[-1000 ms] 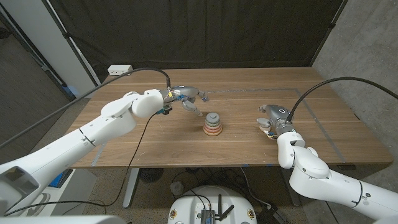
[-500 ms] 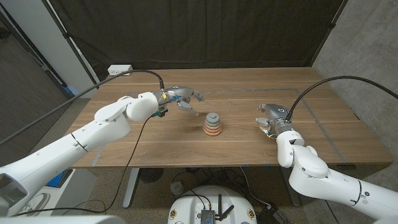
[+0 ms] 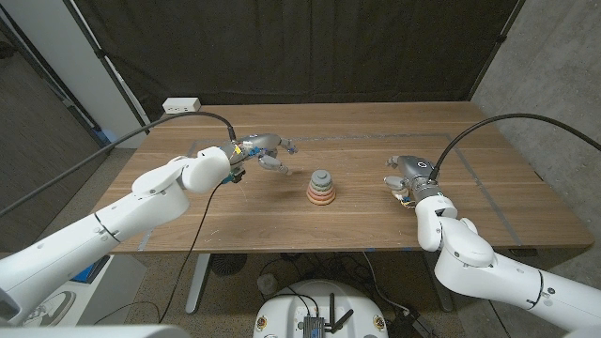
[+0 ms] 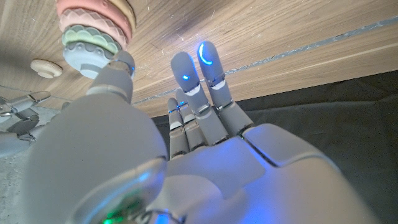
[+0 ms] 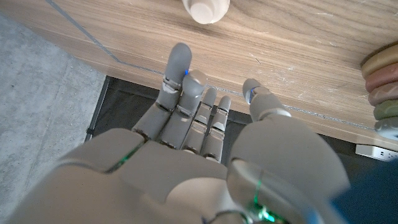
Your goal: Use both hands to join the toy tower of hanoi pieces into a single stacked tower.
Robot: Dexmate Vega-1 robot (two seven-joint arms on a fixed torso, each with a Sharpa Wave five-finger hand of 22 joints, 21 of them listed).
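We see the left hand (image 3: 267, 150) drawn farther back from the stacked tower (image 3: 322, 187) than a second ago, fingers spread, holding nothing; the tower stands mid-surface (image 3: 235, 211); the right hand (image 3: 407, 178) remains near a small cream piece (image 5: 206, 9), fingers loosely apart, empty.

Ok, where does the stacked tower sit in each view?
Head view: stacked tower mid-table, between left hand and right hand.
Left wrist view: seen inverted, just past the thumb tip.
Right wrist view: cut off by the frame edge, on the thumb side.
Shared landmark: small cream piece, on the wood in both wrist views.
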